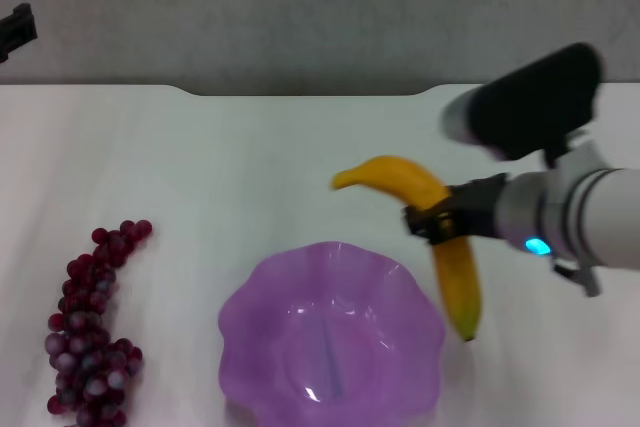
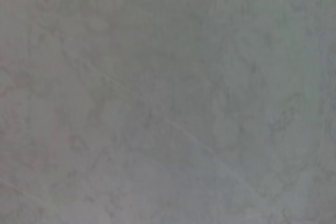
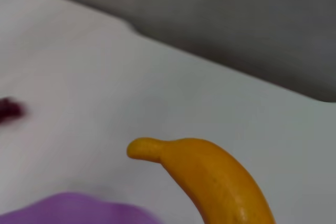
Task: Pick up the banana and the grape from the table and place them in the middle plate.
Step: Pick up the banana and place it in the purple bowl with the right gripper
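My right gripper (image 1: 435, 219) is shut on the orange-yellow banana (image 1: 420, 209) and holds it in the air just right of the purple scalloped plate (image 1: 262, 292), which stands at the table's front middle. The banana's dark tip hangs down beside the plate's right rim. The banana (image 3: 210, 174) and a bit of the plate's rim (image 3: 73, 209) also show in the right wrist view. The bunch of dark red grapes (image 1: 90, 332) lies on the white table (image 1: 250, 167) at the front left. My left gripper (image 1: 15, 32) is parked at the far left edge.
The table's far edge has a notch (image 1: 305, 93), with a grey wall behind it. The left wrist view shows only a grey surface.
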Robot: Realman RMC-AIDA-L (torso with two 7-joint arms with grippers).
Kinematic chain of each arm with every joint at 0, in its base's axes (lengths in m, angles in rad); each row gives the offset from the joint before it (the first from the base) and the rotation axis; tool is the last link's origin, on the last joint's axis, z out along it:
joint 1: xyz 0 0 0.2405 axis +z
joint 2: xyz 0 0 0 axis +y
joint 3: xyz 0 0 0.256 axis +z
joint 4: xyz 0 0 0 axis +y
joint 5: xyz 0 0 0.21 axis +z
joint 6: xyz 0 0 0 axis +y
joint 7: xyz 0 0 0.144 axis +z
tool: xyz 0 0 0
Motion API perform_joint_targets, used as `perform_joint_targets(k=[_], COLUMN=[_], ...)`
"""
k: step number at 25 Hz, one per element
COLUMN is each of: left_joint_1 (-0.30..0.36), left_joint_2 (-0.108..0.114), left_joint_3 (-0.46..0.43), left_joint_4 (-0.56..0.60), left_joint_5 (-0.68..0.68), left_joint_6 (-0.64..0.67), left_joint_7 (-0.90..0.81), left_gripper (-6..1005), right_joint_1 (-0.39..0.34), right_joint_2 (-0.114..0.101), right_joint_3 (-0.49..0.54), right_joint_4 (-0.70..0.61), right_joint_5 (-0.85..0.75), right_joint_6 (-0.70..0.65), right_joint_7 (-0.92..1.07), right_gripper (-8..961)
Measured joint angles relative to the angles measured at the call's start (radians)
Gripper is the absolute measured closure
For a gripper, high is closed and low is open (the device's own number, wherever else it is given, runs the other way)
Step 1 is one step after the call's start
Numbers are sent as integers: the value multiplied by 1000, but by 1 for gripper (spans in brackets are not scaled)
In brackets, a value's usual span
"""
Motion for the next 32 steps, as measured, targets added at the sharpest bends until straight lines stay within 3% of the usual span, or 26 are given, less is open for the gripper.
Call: perform_joint_targets(k=[4, 11, 20, 32], left_joint_1=[0, 0, -6, -5], left_joint_2=[0, 0, -1, 0], left_joint_3=[0, 0, 0, 10], left_joint_4=[0, 0, 0, 2], left_joint_5=[0, 0, 0, 0], left_joint_6=[0, 2, 3, 5], left_joint_7=[0, 2, 2, 2], left_gripper=[126, 126, 127, 127], right_joint_1=[55, 73, 161, 173], right_joint_2=[2, 0, 1, 1], right_joint_3=[-77, -108, -174, -215], right_joint_4=[29, 64, 222, 211], right_joint_5=[36, 92, 191, 190], right_joint_6=[-6, -23, -82, -74], right_joint_7=[4, 1, -2, -17], right_gripper=[435, 409, 375, 331])
